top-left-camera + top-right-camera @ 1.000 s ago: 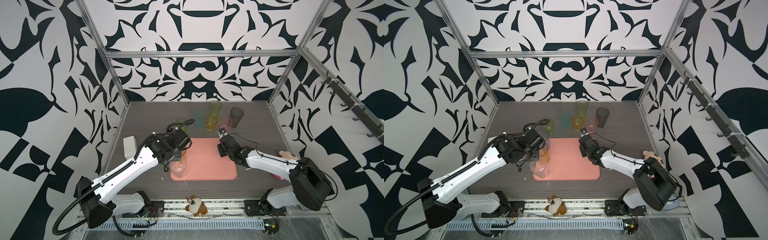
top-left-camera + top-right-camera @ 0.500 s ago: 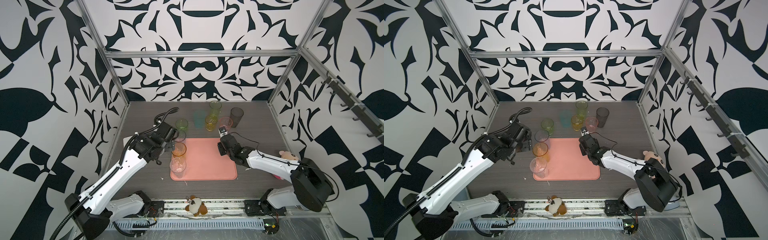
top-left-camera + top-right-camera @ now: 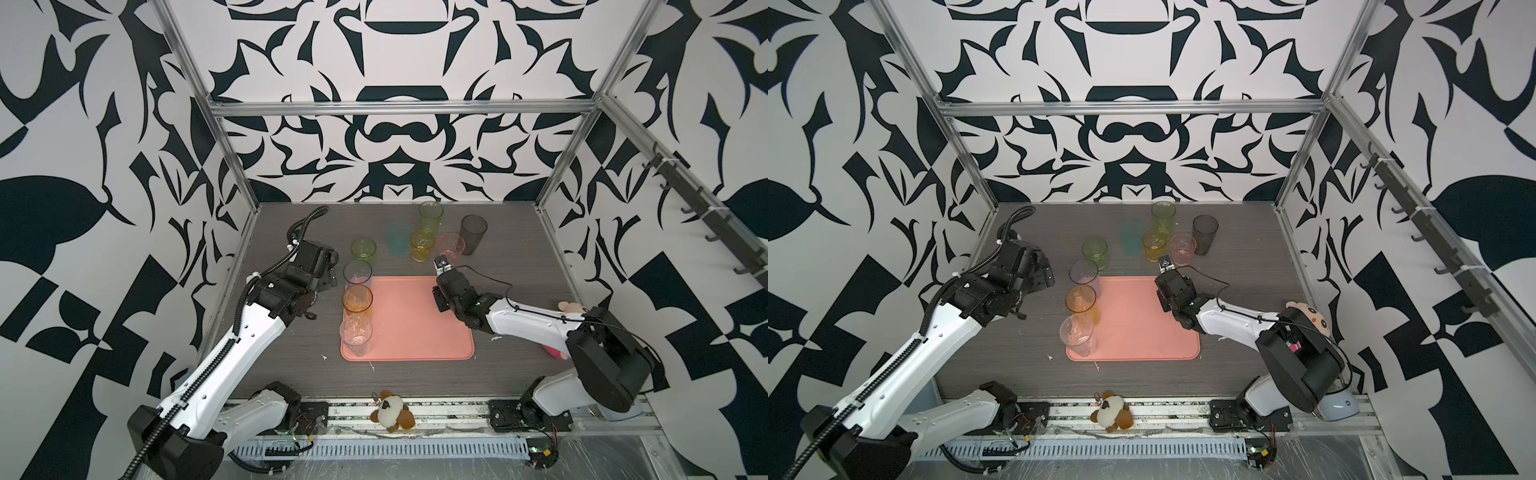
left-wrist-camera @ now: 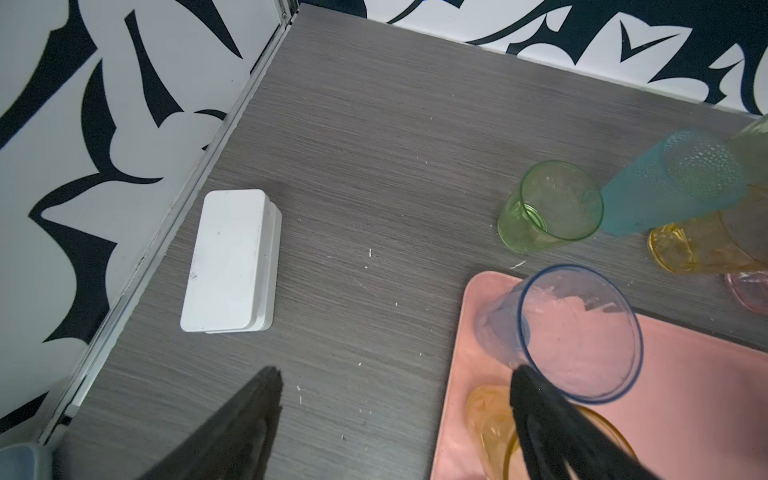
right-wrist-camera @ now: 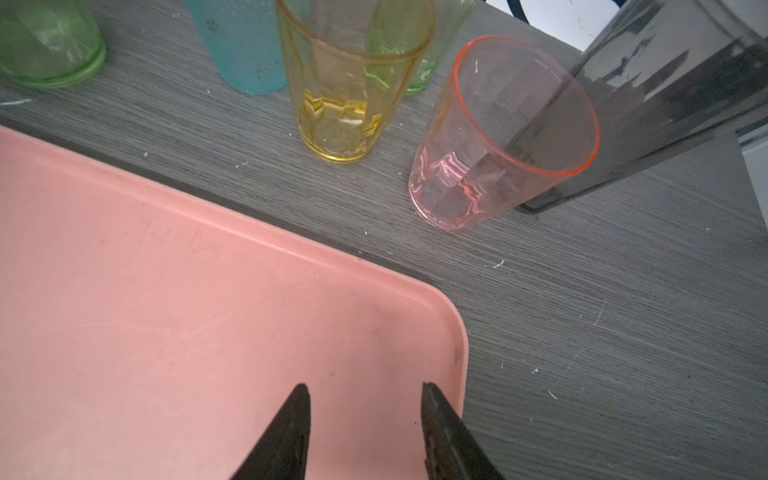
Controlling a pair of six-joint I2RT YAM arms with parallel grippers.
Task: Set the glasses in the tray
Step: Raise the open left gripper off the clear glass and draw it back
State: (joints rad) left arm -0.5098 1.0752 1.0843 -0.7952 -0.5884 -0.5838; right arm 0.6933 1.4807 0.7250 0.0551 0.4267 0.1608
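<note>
The salmon-pink tray [image 3: 415, 328] [image 3: 1142, 328] lies mid-table. Three glasses stand in a row along its left edge: blue-rimmed [image 3: 357, 272] [image 4: 577, 332], orange [image 3: 357, 298] and clear [image 3: 356, 334]. Behind the tray, on the table, stand the short green [image 3: 363, 248] [image 4: 548, 208], teal [image 3: 397, 240], yellow [image 3: 422, 245] [image 5: 349, 83], tall green [image 3: 430, 216], pink [image 3: 451, 246] [image 5: 503, 137] and smoky grey [image 3: 473, 228] glasses. My left gripper [image 3: 328, 276] [image 4: 395, 374] is open and holds nothing, just left of the tray. My right gripper [image 3: 440, 301] [image 5: 365, 388] is open over the tray's far right corner.
A white flat box [image 4: 230, 262] lies by the left wall, and the corner of a pale blue container [image 4: 20, 461] shows near it. One plush toy [image 3: 390, 411] sits on the front rail and another [image 3: 571, 307] behind the right arm.
My left gripper has drawn back to the left off the tray and opened wider. The blue-rimmed and orange glasses it covered now stand free. The right arm has hardly moved.
</note>
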